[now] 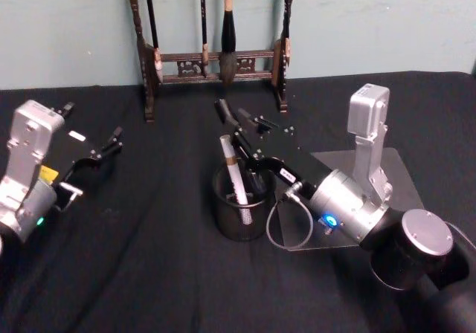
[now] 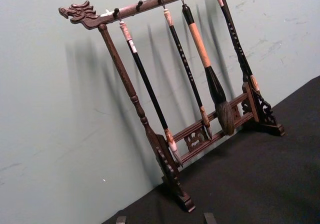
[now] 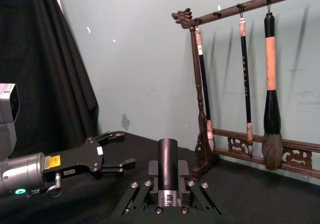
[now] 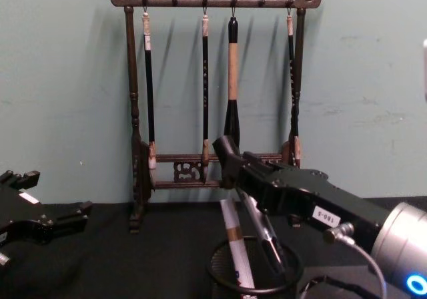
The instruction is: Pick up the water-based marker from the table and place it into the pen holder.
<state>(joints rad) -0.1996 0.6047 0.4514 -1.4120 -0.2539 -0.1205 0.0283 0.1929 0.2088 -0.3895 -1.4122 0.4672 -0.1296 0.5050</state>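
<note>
My right gripper is shut on the water-based marker, a dark marker with a black cap that sticks out past the fingers. The gripper hangs tilted over the pen holder, a round black mesh cup on the black table. In the chest view the marker's lower end reaches down inside the pen holder. My left gripper rests open and empty at the table's left side, also seen as the left gripper in the right wrist view.
A white pen with a brown band stands in the holder beside the marker. A tall dark wooden brush rack stands behind it against the wall. A grey plate lies on the table at the right, under my right arm.
</note>
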